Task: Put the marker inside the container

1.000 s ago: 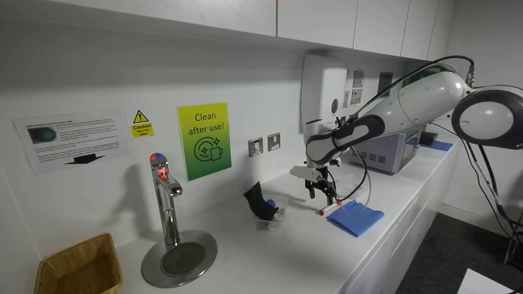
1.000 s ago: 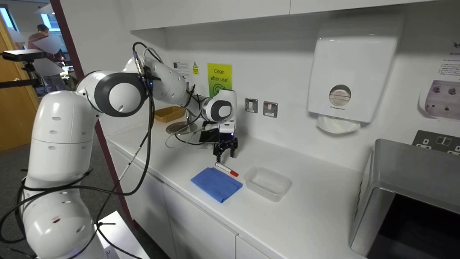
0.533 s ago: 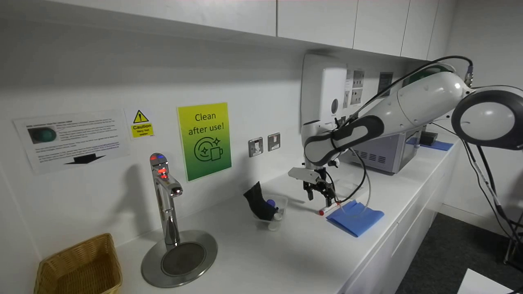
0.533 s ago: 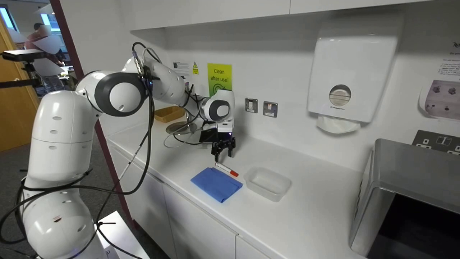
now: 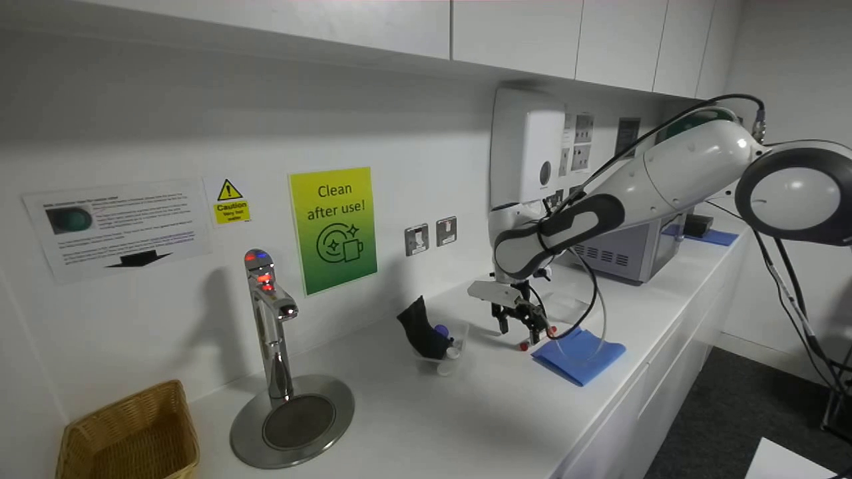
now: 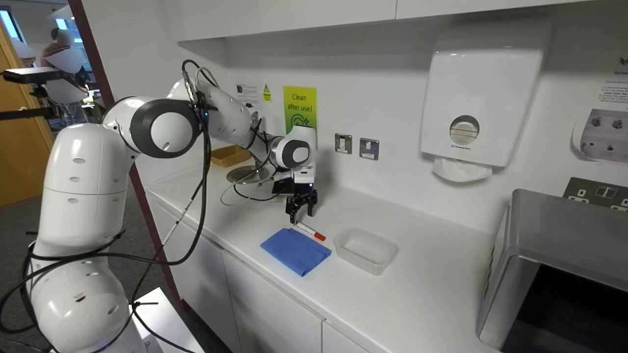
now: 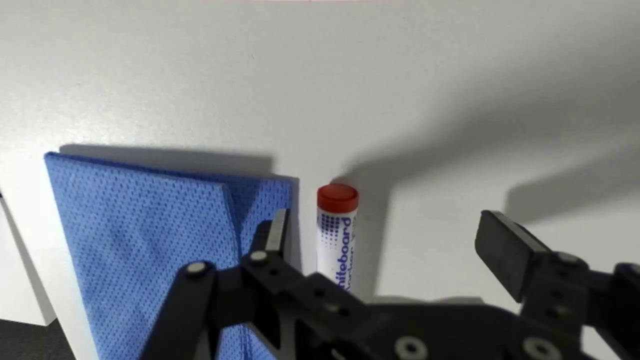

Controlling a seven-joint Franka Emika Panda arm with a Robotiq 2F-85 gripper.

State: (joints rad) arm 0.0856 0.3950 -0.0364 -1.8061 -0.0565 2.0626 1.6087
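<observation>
"What place is that?"

"From far off, I see a small kitchen that looks shared: long, flat white cupboards (image 5: 512, 32) over a smooth white counter (image 5: 432, 412)."

"How can you tell?"

"I see a shiny silver metal tap (image 5: 271, 332), a boxy grey metal microwave (image 6: 569, 230) and a big white plastic paper-towel box (image 6: 483, 93). A yellow-and-green paper sign (image 5: 336, 229) says 'Clean after use!'"

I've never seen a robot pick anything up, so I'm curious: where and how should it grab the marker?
The marker lies flat on the counter, long and slim, so pinching its middle from straight above, with the open tool closing across its width, is probably best. The cloth lies close along one side, leaving little room there.
</observation>
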